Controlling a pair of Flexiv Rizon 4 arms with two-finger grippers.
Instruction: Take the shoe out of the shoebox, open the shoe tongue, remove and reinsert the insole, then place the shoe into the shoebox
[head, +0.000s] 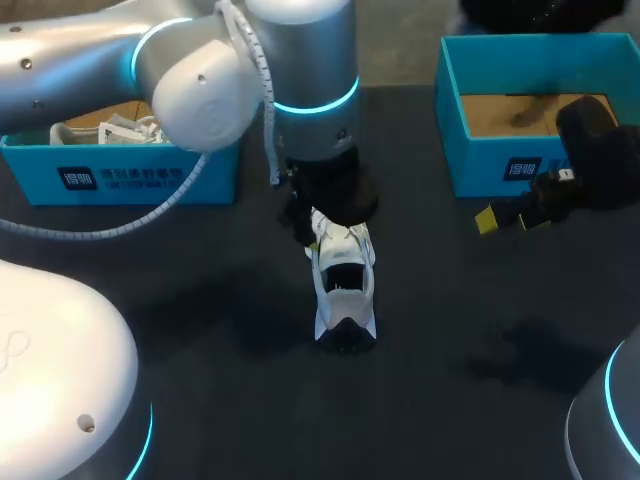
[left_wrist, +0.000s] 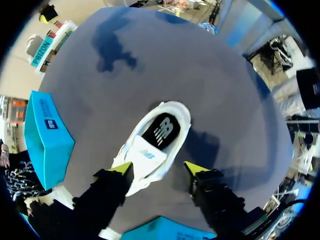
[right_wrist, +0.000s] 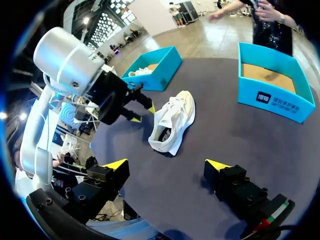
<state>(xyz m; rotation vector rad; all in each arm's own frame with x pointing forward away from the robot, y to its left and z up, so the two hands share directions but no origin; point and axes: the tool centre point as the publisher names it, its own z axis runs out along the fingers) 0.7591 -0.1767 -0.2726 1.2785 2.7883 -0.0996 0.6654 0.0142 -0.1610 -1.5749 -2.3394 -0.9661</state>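
A white sneaker (head: 345, 285) lies on the dark table near the middle, a black insole (left_wrist: 162, 131) showing in its opening. My left gripper (head: 320, 218) hangs over the sneaker's far end. In the left wrist view the left gripper (left_wrist: 158, 170) is open: one yellow fingertip (left_wrist: 122, 169) is at the sneaker's (left_wrist: 150, 150) edge, the other stands clear of it. My right gripper (head: 500, 216) is open and empty, off to the sneaker's right in front of an empty blue shoebox (head: 470, 150). In the right wrist view the right gripper (right_wrist: 166, 164) faces the sneaker (right_wrist: 172, 122) from a distance.
A second blue box (head: 120, 175) at the back left holds another white shoe (head: 130, 130) and paper. The empty shoebox (right_wrist: 275, 95) has a brown floor. My left arm's big grey links (head: 230, 60) hang over the back middle.
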